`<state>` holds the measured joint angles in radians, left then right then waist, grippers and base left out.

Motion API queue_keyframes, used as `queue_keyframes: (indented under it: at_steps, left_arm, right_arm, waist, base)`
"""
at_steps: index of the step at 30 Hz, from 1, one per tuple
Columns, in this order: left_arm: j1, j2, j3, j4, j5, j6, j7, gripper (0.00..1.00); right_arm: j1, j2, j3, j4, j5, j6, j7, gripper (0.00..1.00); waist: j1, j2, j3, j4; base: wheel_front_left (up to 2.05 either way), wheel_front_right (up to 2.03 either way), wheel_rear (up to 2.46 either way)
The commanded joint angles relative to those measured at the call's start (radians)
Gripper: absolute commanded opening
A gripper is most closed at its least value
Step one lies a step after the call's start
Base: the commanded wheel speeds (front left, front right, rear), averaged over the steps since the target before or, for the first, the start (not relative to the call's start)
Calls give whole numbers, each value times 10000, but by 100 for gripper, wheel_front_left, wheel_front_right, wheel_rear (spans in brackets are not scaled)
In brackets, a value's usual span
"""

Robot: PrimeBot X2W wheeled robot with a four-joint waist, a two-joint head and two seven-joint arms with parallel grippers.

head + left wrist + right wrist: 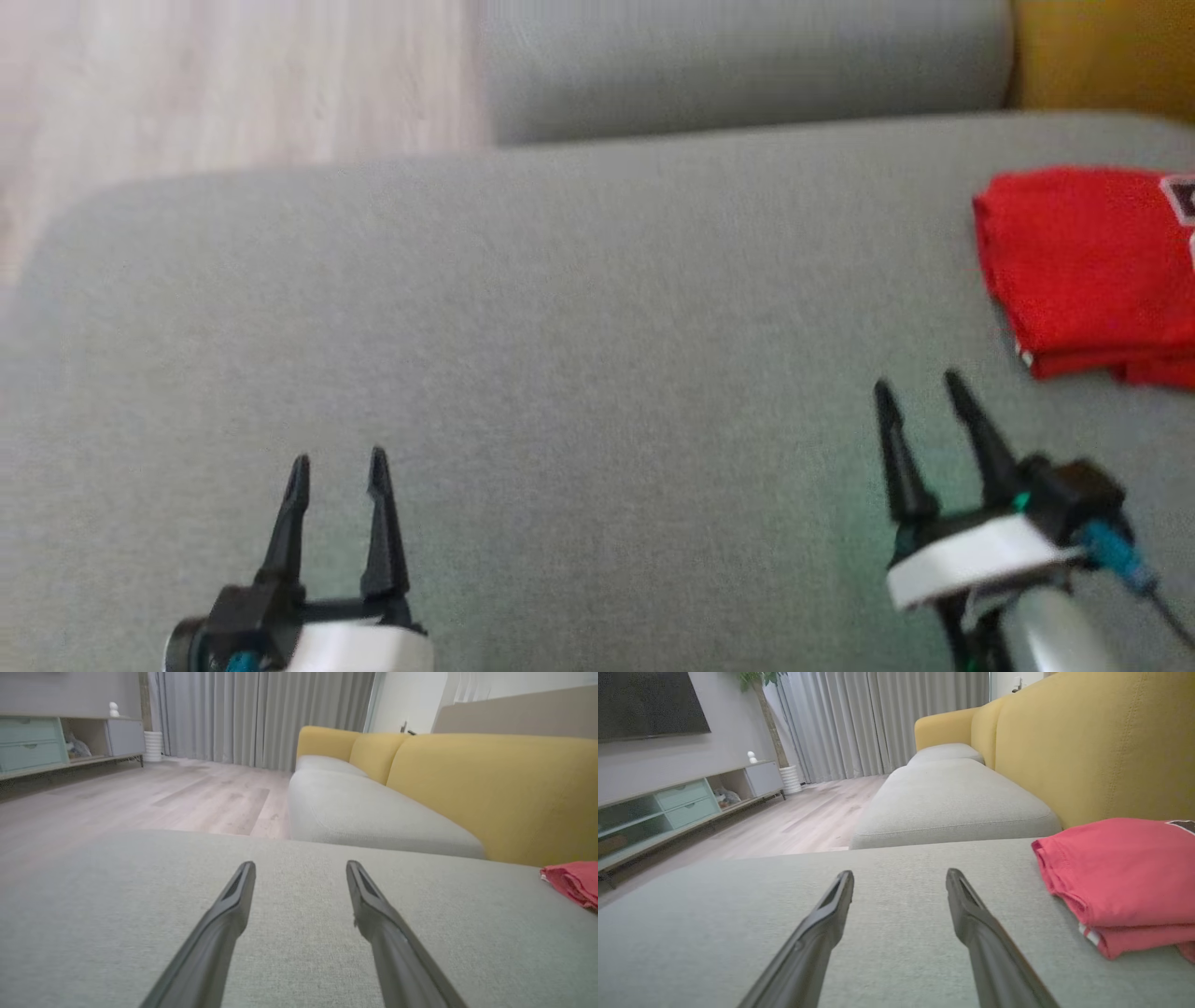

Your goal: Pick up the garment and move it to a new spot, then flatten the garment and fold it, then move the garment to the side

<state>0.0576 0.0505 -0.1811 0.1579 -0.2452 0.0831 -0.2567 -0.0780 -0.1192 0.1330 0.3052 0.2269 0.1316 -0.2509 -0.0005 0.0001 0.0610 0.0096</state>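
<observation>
Look at the red folded cotton garment first: it lies in a compact stack of layers at the far right of the grey woven seat cushion, close up against the mustard-yellow sofa backrest, with a bit of printed patch showing at its edge. Folded and parked at the side like that, I'd judge the fold is done and you're at or near the last step. Your right gripper hovers just short of the garment's near corner, fingers spread and holding nothing; it's near but not touching. Your left gripper sits well apart from the cloth over the bare middle of the cushion, fingers likewise spread and empty. Both being clear of the fabric reads to me as a release, leaving the stack undisturbed. The cushion is flat and soft-looking, so the pile rests level. Beyond it there's a second grey seat cushion, pale wood plank flooring, long grey pleated curtains and a low media cabinet with pale green drawers.
</observation>
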Motion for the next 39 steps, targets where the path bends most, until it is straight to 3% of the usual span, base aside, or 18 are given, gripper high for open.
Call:
queue_keyframes:
  at_steps: [1, 9, 25, 26, 30, 39]
  left_arm:
    - [-72, -3, 474, -458, 107, 57, -51, 100]
    - [691, -3, 675, -608, 506, -224, -51, 100]
    - [1143, -3, 791, -261, 784, -483, -51, 100]
    - [1143, -3, 809, -276, 801, -481, -51, 0]
    - [1693, 15, 432, 612, 689, -484, 3, 0]
    - [1434, 14, 627, 656, -335, -602, 282, 0]
  right_arm:
    - [209, 101, 355, -490, -8, -9, -105, 100]
    - [1348, 469, 477, -715, -548, -9, -107, 100]
    - [1723, 671, 180, -466, -707, -9, -108, 100]
    - [1726, 675, 187, -449, -696, -9, -108, 0]
    - [2196, 706, -27, 423, -695, 0, 20, 0]
    - [2024, 684, -172, 343, 371, -1, 255, 0]
  waist:
    - [5, -1, -1011, 393]
    - [5, -1, -1707, 328]
    - [5, -1, -2285, 183]
    - [5, -1, -2296, 172]
    - [6, -1, -2301, 174]
    - [6, -1, -2177, 155]
  base:
    - [0, 0, 0]
    - [0, 0, 0]
    - [0, 0, 0]
    - [0, 0, 0]
    - [0, 0, 0]
    - [0, 0, 0]
